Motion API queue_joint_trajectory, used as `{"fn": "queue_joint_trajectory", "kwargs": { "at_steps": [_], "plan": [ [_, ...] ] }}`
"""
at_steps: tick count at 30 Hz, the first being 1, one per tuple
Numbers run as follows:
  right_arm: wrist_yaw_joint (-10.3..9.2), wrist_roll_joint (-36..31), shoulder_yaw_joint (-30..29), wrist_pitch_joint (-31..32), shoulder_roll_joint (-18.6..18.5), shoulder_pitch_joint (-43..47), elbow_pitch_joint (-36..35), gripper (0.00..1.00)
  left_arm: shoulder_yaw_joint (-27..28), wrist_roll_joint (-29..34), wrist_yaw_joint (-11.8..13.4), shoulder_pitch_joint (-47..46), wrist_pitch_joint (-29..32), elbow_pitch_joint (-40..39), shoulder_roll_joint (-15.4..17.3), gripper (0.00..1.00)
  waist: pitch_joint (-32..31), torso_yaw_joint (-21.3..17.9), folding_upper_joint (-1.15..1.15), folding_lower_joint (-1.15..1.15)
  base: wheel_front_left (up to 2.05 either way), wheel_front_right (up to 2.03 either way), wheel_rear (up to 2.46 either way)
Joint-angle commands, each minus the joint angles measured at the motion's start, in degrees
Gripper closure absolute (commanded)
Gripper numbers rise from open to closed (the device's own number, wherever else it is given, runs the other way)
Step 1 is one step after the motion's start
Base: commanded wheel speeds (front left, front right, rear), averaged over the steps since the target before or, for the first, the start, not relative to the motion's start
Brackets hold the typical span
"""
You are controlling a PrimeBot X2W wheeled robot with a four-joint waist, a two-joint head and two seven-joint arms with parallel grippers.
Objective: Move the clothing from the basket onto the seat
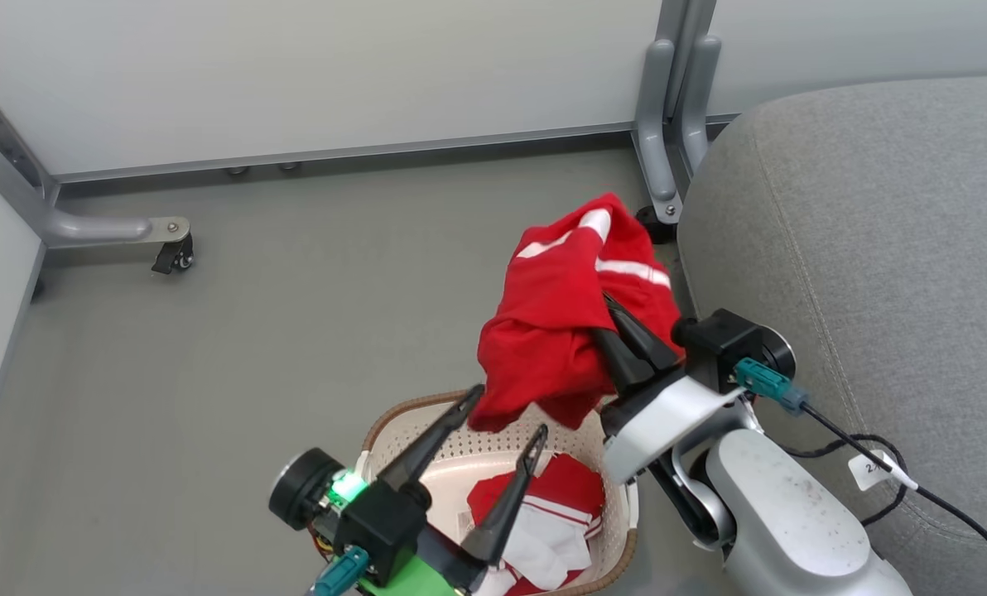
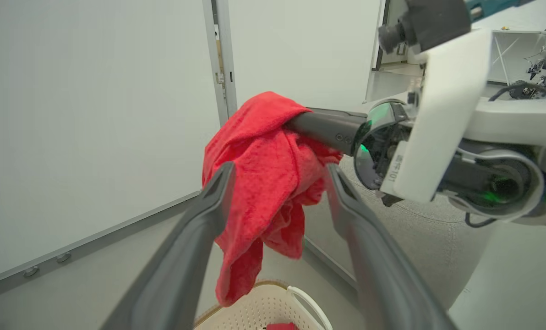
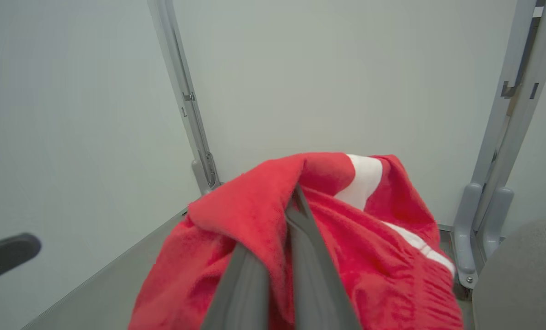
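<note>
Clothing: red garment (image 1: 560,331), judged soft, light, limp, hangs bunched from right gripper (image 1: 613,319), jaws clamped on fold, above basket (image 1: 394,418) far rim, beside seat (image 1: 874,248) left edge; striped garment (image 1: 543,521) on basket floor, best taken by raised fold; left gripper (image 1: 508,410) spread wide, empty.

Lab bay, white partition panels (image 1: 336,74) on castors (image 1: 175,255), equipment bench (image 2: 525,30)

Cable tag (image 1: 871,468), white, on black cable (image 1: 949,505): "2" legible, the rest unreadable. White wrist bracket (image 2: 447,105), edge print: ends "01", otherwise blurred.
</note>
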Motion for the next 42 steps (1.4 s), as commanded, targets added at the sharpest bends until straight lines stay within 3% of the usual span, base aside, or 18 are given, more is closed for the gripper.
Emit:
{"fn": "queue_joint_trajectory", "kwargs": {
  "at_steps": [1,11,31,37,42],
  "plan": [
    [0.00,-0.4,-0.5,-0.4,-0.3,1.0,0.3,1.00,-0.7,-0.1,-0.2,0.9,0.3,0.6,0.8,0.00,0.0,-0.2,0.00,0.00,0.00,0.00,0.00],
    [0.00,-1.2,-2.7,-0.2,0.0,2.3,1.3,1.00,-2.7,-1.2,0.1,-0.2,0.8,2.5,2.2,0.00,1.1,-4.8,0.00,0.00,0.00,0.00,0.00],
    [0.00,-2.1,-10.3,-0.4,0.8,0.7,1.0,1.00,-5.2,-0.6,0.2,-5.5,3.3,1.6,5.0,0.00,8.2,-26.1,0.00,0.00,0.00,0.00,0.00],
    [0.00,-2.4,-16.0,-0.4,1.2,1.3,0.1,1.00,-6.3,-0.4,0.0,-7.3,4.0,0.9,5.8,0.00,11.0,-28.6,0.00,0.00,0.00,0.00,0.00],
    [0.00,-2.7,-21.6,-0.4,1.2,-1.3,0.8,1.00,-6.7,-0.7,0.0,-9.4,4.9,0.0,6.0,0.00,14.0,-28.1,0.00,0.00,0.00,0.00,0.00]
  ]
}}
